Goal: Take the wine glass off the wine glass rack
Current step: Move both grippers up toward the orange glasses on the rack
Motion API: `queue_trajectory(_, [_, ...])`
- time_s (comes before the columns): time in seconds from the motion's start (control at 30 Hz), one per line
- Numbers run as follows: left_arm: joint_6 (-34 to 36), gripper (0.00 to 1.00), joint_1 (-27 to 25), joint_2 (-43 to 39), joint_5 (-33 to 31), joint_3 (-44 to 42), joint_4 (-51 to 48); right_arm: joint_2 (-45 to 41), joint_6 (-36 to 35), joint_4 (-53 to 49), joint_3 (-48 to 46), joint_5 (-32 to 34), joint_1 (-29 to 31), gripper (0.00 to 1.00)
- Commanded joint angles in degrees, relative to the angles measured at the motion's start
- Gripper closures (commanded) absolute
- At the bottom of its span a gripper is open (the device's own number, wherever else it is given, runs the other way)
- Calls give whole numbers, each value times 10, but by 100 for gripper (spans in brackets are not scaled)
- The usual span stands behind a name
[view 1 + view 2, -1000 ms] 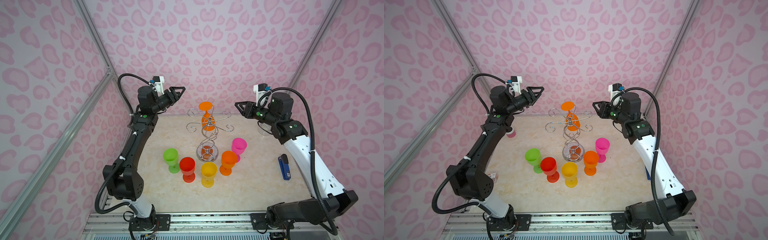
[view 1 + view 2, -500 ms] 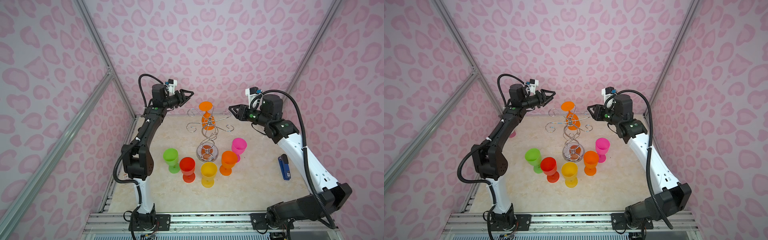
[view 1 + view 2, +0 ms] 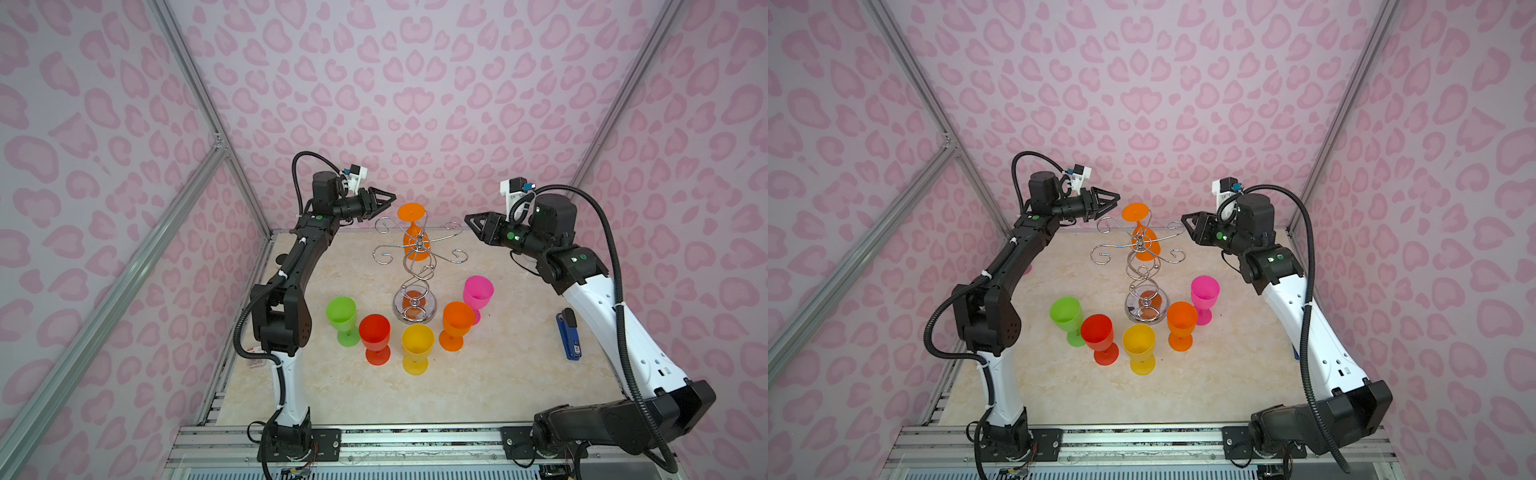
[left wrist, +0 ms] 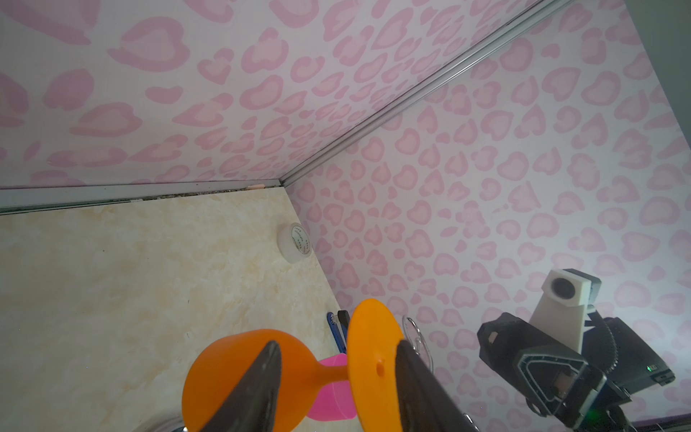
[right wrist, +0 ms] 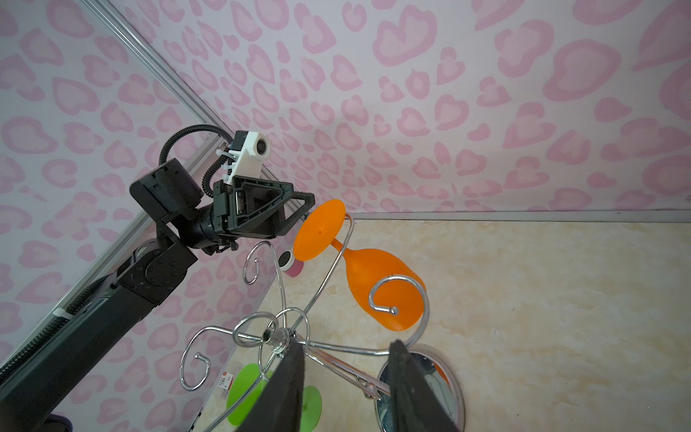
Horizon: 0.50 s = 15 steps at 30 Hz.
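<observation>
An orange wine glass (image 3: 411,212) (image 3: 1135,212) hangs upside down from a curled arm of the chrome wine glass rack (image 3: 417,272) (image 3: 1143,274), its foot uppermost. My left gripper (image 3: 388,199) (image 3: 1115,197) is level with that foot, just left of it, open. In the left wrist view its dark fingers (image 4: 261,374) frame the wine glass (image 4: 224,366), apart from it. My right gripper (image 3: 467,218) (image 3: 1183,218) hovers open, right of the rack's arms. The right wrist view shows the rack's hub (image 5: 276,336) beyond the right gripper (image 5: 346,346), and the glass (image 5: 374,273).
Several plastic glasses stand on the marbled table (image 3: 478,374) before the rack: green (image 3: 341,311), red (image 3: 375,332), yellow (image 3: 417,343), orange (image 3: 457,320), pink (image 3: 478,291). A blue stapler (image 3: 568,336) lies at the right. A tape roll (image 4: 295,243) sits by the back wall.
My left gripper has swung right to the hanging glass's foot and its jaws have narrowed. The right gripper has edged slightly toward the rack.
</observation>
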Motion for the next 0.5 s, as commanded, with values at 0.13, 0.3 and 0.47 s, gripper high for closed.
queue_trajectory(0.13, [22, 53, -9, 10, 45, 10, -12, -13, 8, 23, -14, -5, -11, 62])
queue_trajectory(0.3, [31, 57, -10, 9, 56, 8, -22, -16, 15, 29, -16, -10, -17, 62])
queue_trajectory(0.47, [36, 61, -12, 7, 65, 9, -25, -17, 20, 35, -36, -15, -22, 62])
